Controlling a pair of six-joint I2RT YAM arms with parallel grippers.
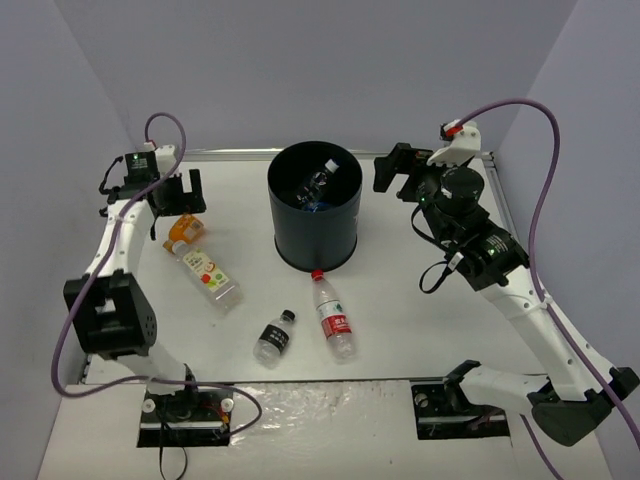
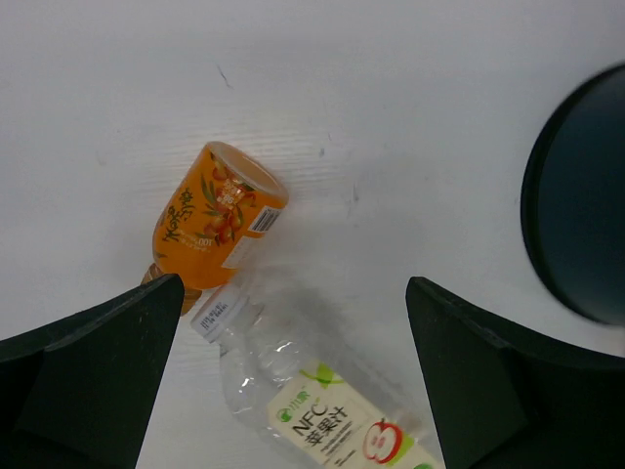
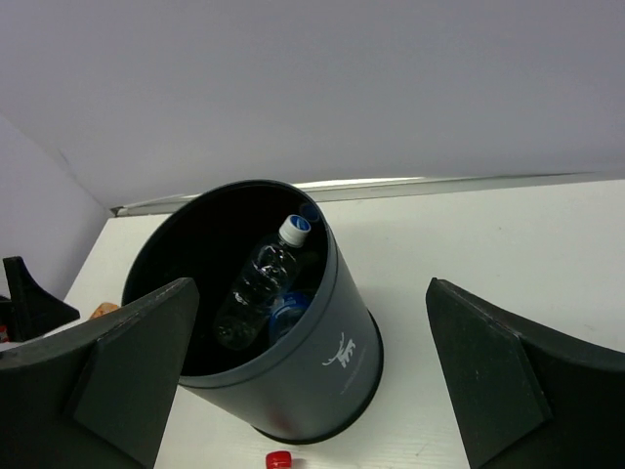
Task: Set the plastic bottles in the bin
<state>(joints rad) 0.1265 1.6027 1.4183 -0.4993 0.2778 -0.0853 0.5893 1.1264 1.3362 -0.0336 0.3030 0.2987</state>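
Nearest us, the arm bases (image 1: 185, 408) on the near edge of the table (image 1: 420, 310). The bin (image 1: 300, 245) stands upright mid-table, toward the back. Inside it we count two: the plain bottle (image 3: 256, 293) leaning on the wall, cap up, and the blue-label bottle (image 3: 288, 318) beneath it. Left gripper (image 1: 180, 192) is spread wide and empty, hovering over the orange bottle (image 2: 217, 215), which lies at far left. Right gripper (image 1: 398, 172) is likewise spread wide and empty, just right of the bin's rim. Three more lie on the table: the fruit-label bottle (image 1: 208, 277) just beside the orange bottle, the red-cap bottle (image 1: 334, 318) in front of the bin, and the black-cap bottle (image 1: 274, 337) near it, the smallest
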